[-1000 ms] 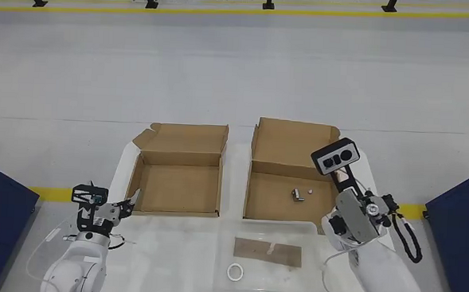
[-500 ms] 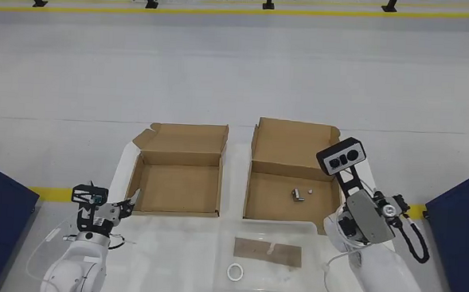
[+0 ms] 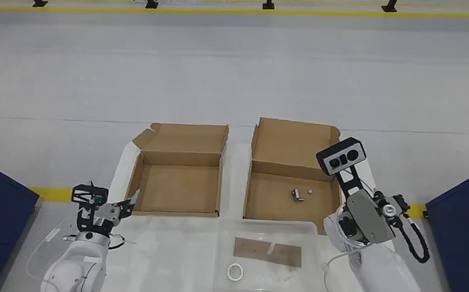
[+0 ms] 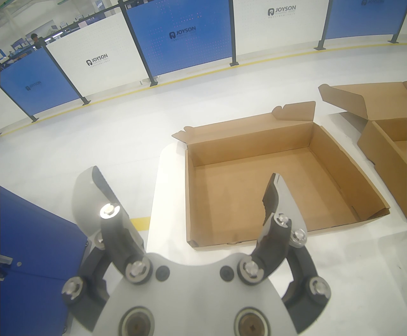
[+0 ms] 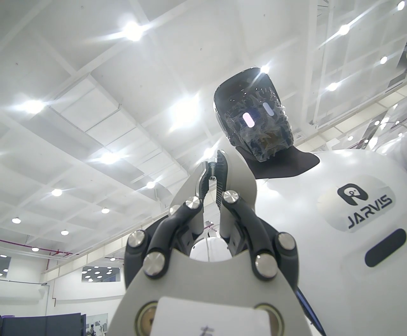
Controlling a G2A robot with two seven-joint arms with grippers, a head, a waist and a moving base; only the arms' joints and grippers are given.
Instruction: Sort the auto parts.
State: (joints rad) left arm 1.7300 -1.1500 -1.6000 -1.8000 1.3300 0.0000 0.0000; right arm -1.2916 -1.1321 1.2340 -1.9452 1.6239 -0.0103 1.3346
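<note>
1. The left end effector (image 4: 184, 175) is pictured with its fingers (image 4: 278, 197) spread wide apart and nothing held between them. It hangs low over the left side of the desk (image 3: 173, 246) and is aimed at the left box (image 3: 176, 188).
2. The right end effector (image 5: 213, 165) is turned upward toward the ceiling lights. Its fingers are drawn almost together and clamped on a small part (image 5: 211, 173) at the very tips. The part is too small for its long axis to be told.
3. Two open cardboard boxes are set side by side on the far half of the desk, with their lids folded back away from the robot. A metal part (image 3: 298, 194) lies on the floor of the right box (image 3: 281, 160), near the middle. Which way it points cannot be made out.
4. A clear tray (image 3: 272, 223) is placed just in front of the right box, on the robot's side.
5. A brown strip (image 3: 267, 252) lies flat in the tray, its long axis running across the desk from left to right.
6. A white ring (image 3: 235, 271) lies flat near the tray's near left corner, apart from the strip.
7. Blue panels (image 4: 178, 38) stand behind a yellow floor line (image 4: 190, 74) in the left wrist view. Dark lettering and a logo are carried on each panel.
</note>
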